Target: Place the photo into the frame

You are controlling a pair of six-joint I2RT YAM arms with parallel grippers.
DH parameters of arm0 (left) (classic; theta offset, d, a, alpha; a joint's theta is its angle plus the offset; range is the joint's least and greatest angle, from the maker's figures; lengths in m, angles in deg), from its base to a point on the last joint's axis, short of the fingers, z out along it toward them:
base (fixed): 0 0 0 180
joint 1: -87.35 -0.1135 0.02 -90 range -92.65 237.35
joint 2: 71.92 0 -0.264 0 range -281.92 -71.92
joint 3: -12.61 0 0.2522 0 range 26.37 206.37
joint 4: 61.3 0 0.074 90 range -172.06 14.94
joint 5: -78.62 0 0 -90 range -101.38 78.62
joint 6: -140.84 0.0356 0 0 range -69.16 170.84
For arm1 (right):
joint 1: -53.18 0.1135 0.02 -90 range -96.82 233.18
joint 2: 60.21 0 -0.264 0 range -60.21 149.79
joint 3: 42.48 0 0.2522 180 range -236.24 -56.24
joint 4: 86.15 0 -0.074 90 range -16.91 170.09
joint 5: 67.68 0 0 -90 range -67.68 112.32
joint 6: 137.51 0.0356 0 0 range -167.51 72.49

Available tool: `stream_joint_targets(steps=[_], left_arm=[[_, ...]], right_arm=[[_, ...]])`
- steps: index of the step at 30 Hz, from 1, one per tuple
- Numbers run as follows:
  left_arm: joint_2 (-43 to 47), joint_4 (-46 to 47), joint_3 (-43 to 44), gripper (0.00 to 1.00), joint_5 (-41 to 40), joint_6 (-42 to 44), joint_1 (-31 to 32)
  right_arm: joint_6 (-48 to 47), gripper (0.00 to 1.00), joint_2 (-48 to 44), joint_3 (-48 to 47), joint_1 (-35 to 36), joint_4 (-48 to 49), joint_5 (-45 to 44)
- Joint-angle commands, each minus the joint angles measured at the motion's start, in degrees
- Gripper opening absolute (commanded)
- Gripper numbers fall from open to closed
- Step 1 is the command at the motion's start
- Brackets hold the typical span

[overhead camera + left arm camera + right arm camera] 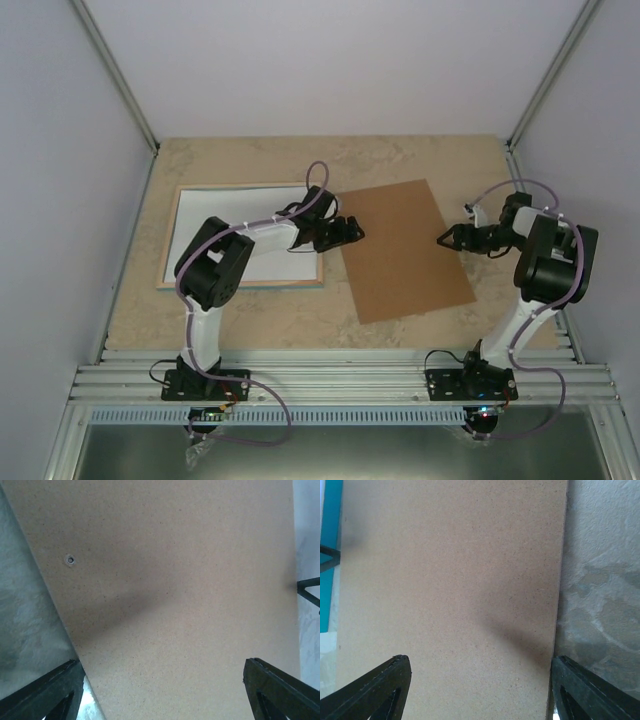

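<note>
– Left wrist view worries me. If I squeeze from both sides, the backing panel [165, 580] could bow or skate across the table [300, 330]. At its 9 o'clock edge it would then ride onto the frame [240, 285].
– What are the jaws doing?
– My left gripper [162, 695] stands wide open and holds nothing, with the panel flat beneath it. My right gripper [477, 680] is also wide open and empty, its 3 o'clock finger over the panel's edge. Whether any fingertip touches the board, I cannot tell.
– And further out?
– From above, my grippers sit at the panel's 9 and 3 o'clock edges. The frame lies just beside the panel at 9 o'clock, a white sheet [230, 215] filling it.
– The photo?
– I cannot find it in any view; it may be covered. Seating the panel without it would be my other mistake.
</note>
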Motion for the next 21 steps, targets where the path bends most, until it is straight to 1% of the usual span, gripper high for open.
stream_joint_targets(steps=[1,5,7,11,13,16,21], left_arm=[[-2.7,4.7,-0.6,0.88,7.6,0.7,0.1],[1.1,12.5,-1.1,0.81,9.9,0.1,0.1],[3.7,20.0,-2.8,0.78,12.7,-1.6,0.1],[8.0,30.5,-4.1,0.71,16.0,-4.7,0.8],[9.8,33.4,-4.2,0.70,16.7,-6.1,0.9],[12.0,33.5,-5.0,0.69,16.3,-6.5,0.7],[14.7,28.6,-8.8,0.70,15.6,-6.1,-2.3]], right_arm=[[-0.1,0.77,7.3,1.9,0.7,-4.4,-4.7],[-0.1,0.73,8.4,1.7,1.2,-4.1,-3.2],[0.0,0.72,8.6,1.6,1.5,-4.0,-2.4],[0.2,0.69,9.4,0.9,1.6,-3.9,-1.1],[0.2,0.68,9.7,0.5,1.7,-4.0,0.2],[-0.2,0.66,9.9,-0.5,2.8,-4.9,3.2],[-0.6,0.66,9.6,-1.6,7.8,-5.4,8.0]])
